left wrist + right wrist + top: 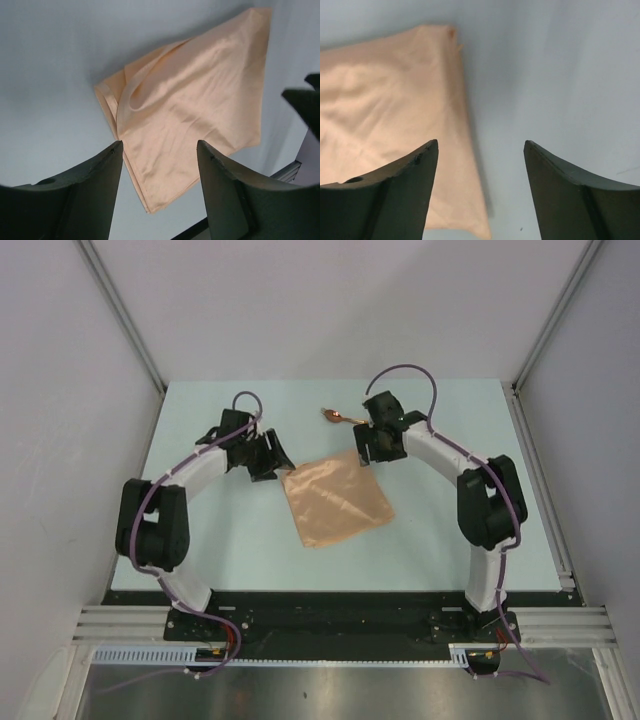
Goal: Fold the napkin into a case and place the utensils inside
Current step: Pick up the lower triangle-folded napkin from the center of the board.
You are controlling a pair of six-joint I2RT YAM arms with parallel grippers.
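Peach-orange cloth napkin (pixel 335 498) lies folded on the pale surface (pixel 200 540).
Your left claw (pixel 159 145) and right claw (pixel 480 145) stand apart, empty.

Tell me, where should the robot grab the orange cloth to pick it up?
Probably at the layered corner of the napkin. Most of the cloth lies flat on the table, but at that corner the top layer puffs up and leaves a lip. The open left gripper could come down from its own side and pinch that lip.
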